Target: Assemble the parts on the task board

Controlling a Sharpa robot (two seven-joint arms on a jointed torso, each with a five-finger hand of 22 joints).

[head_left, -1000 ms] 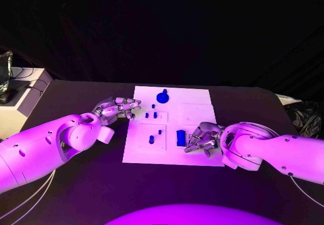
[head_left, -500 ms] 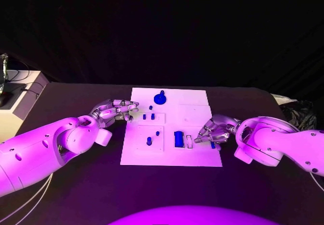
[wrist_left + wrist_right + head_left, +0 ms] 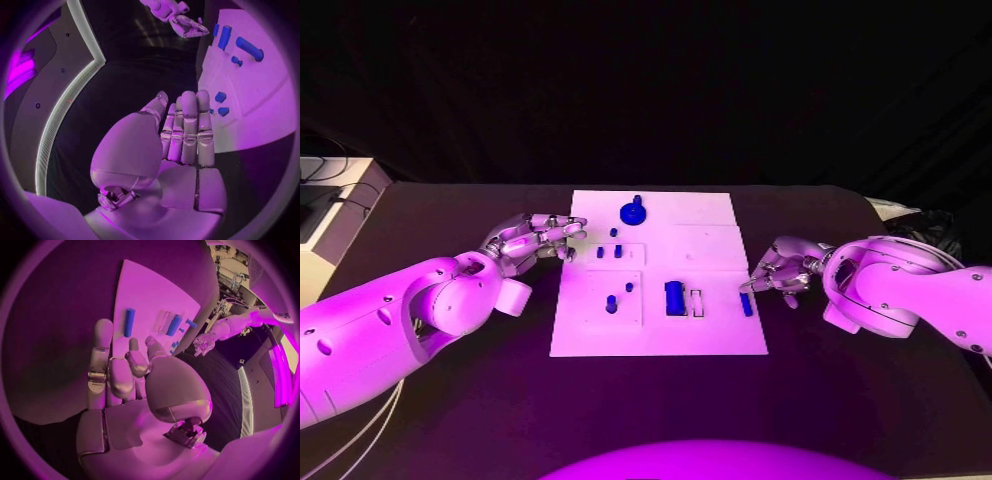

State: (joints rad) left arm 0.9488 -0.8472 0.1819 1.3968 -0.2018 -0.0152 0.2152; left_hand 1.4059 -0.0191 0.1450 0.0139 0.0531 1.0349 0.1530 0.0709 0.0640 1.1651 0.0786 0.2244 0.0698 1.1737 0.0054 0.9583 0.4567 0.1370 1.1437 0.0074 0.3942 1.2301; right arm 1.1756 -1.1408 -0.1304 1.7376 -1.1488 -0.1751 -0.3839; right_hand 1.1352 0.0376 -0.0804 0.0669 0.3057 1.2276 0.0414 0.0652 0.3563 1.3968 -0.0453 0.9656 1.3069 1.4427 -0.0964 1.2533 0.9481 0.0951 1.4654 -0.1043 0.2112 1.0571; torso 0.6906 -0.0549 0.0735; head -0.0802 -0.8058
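Observation:
The white task board (image 3: 711, 230) lies mid-table. On it are a round blue knob (image 3: 633, 211), several small blue pegs (image 3: 609, 252), an upright blue block (image 3: 674, 298) and a short blue bar (image 3: 746, 303) near its right edge. My right hand (image 3: 783, 272) hovers just off that edge beside the bar, fingers loosely bent and holding nothing. The right wrist view shows the bar (image 3: 129, 322) lying on the board (image 3: 150, 295) beyond the fingers. My left hand (image 3: 531, 237) stays at the board's left edge; its fingers (image 3: 189, 125) are straight and empty.
Black table (image 3: 459, 400) surrounds the board. A pale cabinet (image 3: 329, 190) stands at the far left, and a dark crumpled bag (image 3: 935, 228) lies at the far right. An empty slot (image 3: 695, 302) sits beside the blue block.
My right hand has drawn back to the right off the board, leaving the short blue bar lying near the right edge. The camera view has shifted; the left hand has barely moved.

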